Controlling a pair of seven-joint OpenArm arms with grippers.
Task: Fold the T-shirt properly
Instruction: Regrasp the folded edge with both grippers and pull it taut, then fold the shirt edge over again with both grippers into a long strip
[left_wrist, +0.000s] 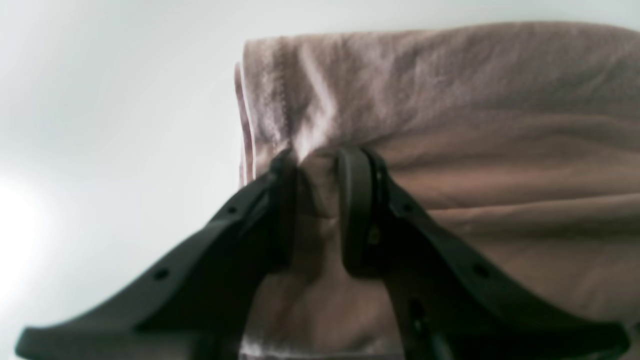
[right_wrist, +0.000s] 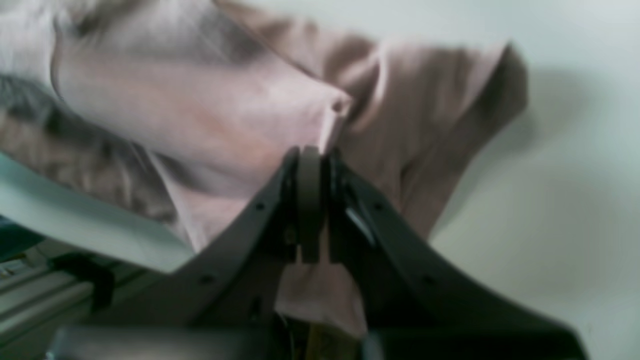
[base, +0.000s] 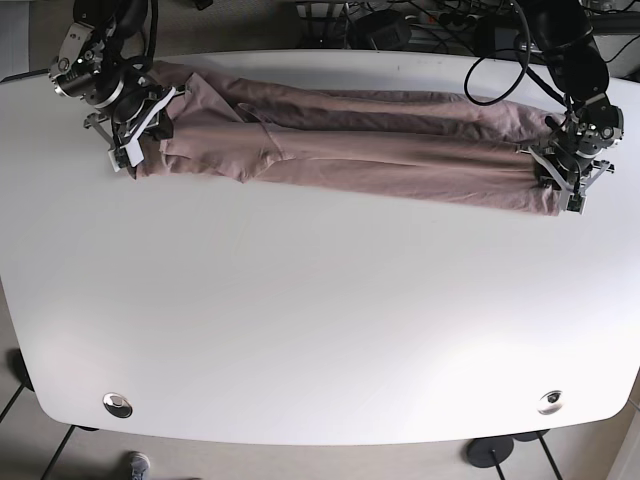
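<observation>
The dusty-pink T-shirt (base: 350, 150) lies stretched in a long narrow band across the far half of the white table (base: 320, 320). At its hem end, on the base view's right, my left gripper (base: 556, 184) is shut on the cloth; in the left wrist view a bunch of T-shirt (left_wrist: 450, 130) fabric is pinched in the left gripper (left_wrist: 320, 165). At the sleeve and collar end, on the base view's left, my right gripper (base: 137, 150) holds the shirt. The right wrist view shows the right gripper (right_wrist: 312, 155) closed on a fold of T-shirt (right_wrist: 210, 120), with cloth hanging below the jaws.
Cables and dark equipment (base: 420, 25) sit behind the table's far edge. Two round metal fittings (base: 118, 404) (base: 550, 402) are set near the front corners. Floor and a frame rail (right_wrist: 45, 290) show past the table edge in the right wrist view.
</observation>
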